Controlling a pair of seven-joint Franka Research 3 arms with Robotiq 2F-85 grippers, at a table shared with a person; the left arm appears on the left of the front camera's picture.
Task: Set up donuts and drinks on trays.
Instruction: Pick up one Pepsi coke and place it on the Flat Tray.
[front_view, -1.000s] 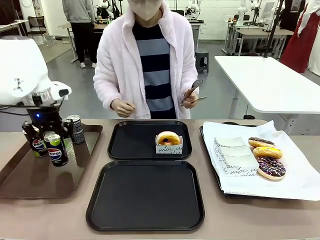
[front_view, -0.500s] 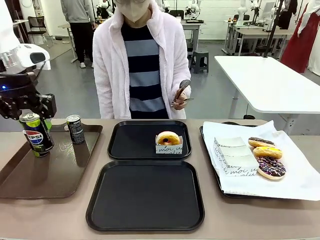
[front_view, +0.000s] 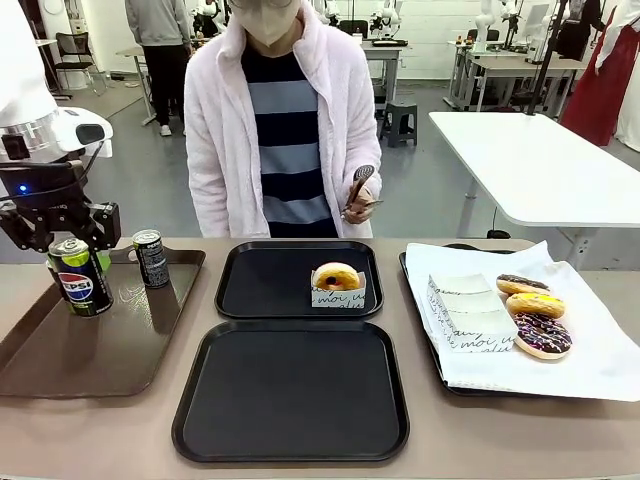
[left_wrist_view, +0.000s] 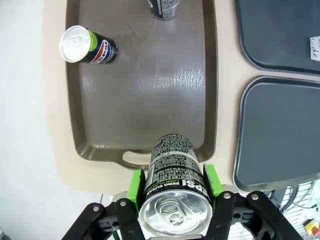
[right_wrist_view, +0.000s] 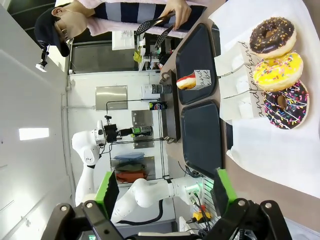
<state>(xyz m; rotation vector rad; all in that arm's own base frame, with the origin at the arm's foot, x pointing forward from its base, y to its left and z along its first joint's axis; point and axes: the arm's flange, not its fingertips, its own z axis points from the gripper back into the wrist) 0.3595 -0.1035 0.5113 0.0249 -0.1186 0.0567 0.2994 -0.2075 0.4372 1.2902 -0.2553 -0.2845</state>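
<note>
Left claw (front_view: 68, 245) grips a can (front_view: 82, 280), none delivered yet; right claw (right_wrist_view: 165, 193) gapes empty. One donut (front_view: 337, 277) sits on the twelve o'clock tray (front_view: 255, 290).

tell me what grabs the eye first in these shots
The left gripper holds a black Pepsi can in the air above the brown tray at the table's left. One yellow donut in a paper sleeve sits alone on the far black tray, with a second black tray in front of it. At the right, three frosted donuts lie on white paper.
</note>
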